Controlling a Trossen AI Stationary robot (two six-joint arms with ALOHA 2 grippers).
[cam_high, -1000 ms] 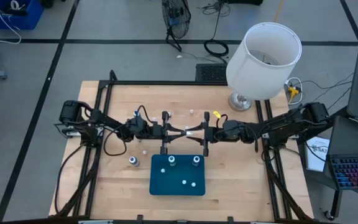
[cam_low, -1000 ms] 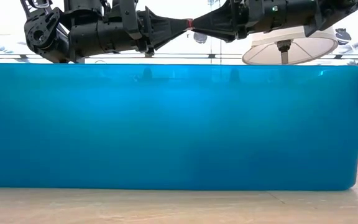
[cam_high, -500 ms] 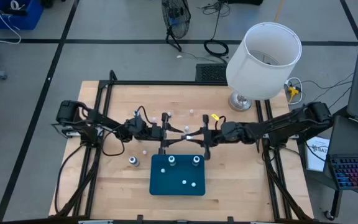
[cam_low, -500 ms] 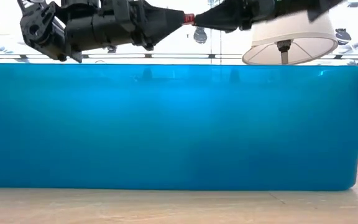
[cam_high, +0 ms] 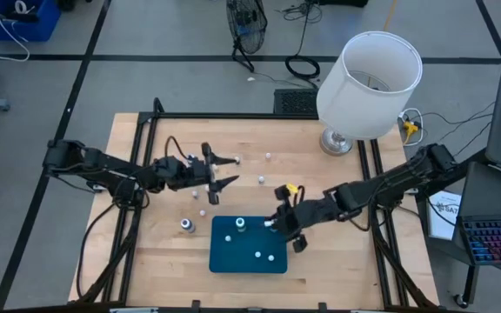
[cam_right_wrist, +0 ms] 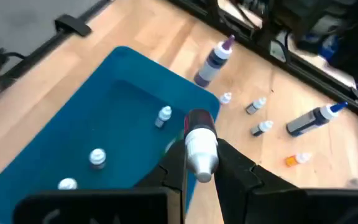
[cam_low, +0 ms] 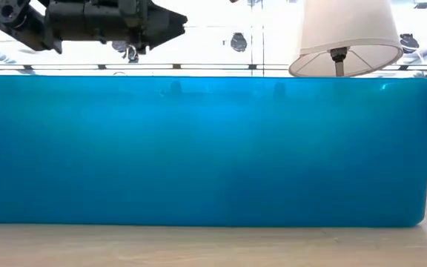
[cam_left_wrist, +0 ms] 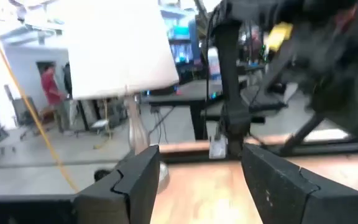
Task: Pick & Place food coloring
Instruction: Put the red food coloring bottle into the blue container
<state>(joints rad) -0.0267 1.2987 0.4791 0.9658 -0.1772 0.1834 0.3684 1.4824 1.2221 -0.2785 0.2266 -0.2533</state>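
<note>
While five small white-capped bottles [cam_right_wrist: 164,116] sit in flat dark-blue tray [cam_high: 224,261] | right gripper [cam_right_wrist: 197,163] jaws clamp another above it | left gripper [cam_high: 217,170] jaws apart, empty | we count several on wooden surface [cam_high: 337,252].

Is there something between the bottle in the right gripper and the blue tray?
Nothing visible. The right gripper holds a white-capped bottle above the blue tray; the bottles already in the tray stand off to the side.

No legible txt anywhere.
</note>
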